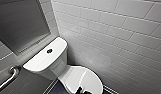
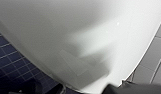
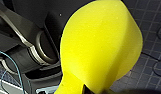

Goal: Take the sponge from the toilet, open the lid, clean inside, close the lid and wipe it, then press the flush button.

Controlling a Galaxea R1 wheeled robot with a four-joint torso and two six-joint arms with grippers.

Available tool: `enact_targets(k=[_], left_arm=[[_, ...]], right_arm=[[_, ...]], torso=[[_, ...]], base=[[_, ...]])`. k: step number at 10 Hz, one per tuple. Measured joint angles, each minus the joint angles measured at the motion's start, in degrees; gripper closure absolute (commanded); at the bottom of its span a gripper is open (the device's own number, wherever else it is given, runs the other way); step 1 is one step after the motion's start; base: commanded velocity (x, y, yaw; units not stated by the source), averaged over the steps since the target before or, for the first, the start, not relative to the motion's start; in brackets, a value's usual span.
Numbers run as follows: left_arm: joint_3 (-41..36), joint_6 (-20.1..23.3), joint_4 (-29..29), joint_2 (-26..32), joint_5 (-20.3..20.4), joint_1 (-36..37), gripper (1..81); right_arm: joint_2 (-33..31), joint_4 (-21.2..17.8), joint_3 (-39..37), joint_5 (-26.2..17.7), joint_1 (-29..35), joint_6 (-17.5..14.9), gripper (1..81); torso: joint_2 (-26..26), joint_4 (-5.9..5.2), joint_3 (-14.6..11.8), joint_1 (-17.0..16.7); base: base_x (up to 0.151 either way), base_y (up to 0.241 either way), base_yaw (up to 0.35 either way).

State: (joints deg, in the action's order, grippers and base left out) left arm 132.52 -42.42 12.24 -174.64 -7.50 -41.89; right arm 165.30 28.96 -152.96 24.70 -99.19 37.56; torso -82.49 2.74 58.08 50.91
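right gripper [image 3: 86,89] clamped on the yellow sponge [image 3: 101,45] over dark floor tiles [image 3: 151,62]; the closed lid [image 1: 83,78] lies just beside the left gripper [image 2: 86,90], the nearer arm, grip state unclear

I count one toilet [image 1: 54,67] in the lower middle of the frame, with one lid [image 1: 88,80] and one round flush button [image 1: 49,51] on its one tank [image 1: 41,61]. One metal grab bar [image 1: 8,78] at lower left, one grey framed panel [image 1: 21,22] at upper left. My right wrist camera shows one yellow sponge [image 3: 101,45].
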Motion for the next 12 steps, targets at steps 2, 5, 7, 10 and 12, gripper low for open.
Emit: enact_targets(k=[2,5,7,10,12], left_arm=[[0.6,-2.7,0.6,0.0,-0.2,0.2,1.0],[-1.6,-3.4,0.7,2.0,0.9,0.1,1.0],[-6.5,-3.4,0.7,4.9,3.3,-0.4,1.0],[-13.4,-3.3,0.6,9.0,6.4,-1.0,1.0],[-13.6,-3.3,0.6,9.2,7.7,-1.4,1.0]], right_arm=[[0.0,0.0,0.0,-0.3,0.0,0.4,81.1],[0.0,0.0,-0.1,-0.3,0.0,0.5,81.1],[0.0,0.0,-0.1,-0.3,0.0,0.5,81.1],[0.1,0.0,-0.2,-0.3,0.0,0.5,81.1],[0.1,0.0,-0.2,-0.3,0.0,0.5,81.1]], torso=[[0.0,0.00,0.0,0.0],[0.0,0.00,0.0,0.0],[0.0,0.02,0.0,0.0],[0.0,0.02,0.0,0.0],[0.0,0.02,0.0,0.1]], base=[[0.000,0.000,0.000],[0.000,0.000,0.000],[0.000,0.000,0.000],[0.000,0.000,0.000],[0.000,0.000,0.000]])
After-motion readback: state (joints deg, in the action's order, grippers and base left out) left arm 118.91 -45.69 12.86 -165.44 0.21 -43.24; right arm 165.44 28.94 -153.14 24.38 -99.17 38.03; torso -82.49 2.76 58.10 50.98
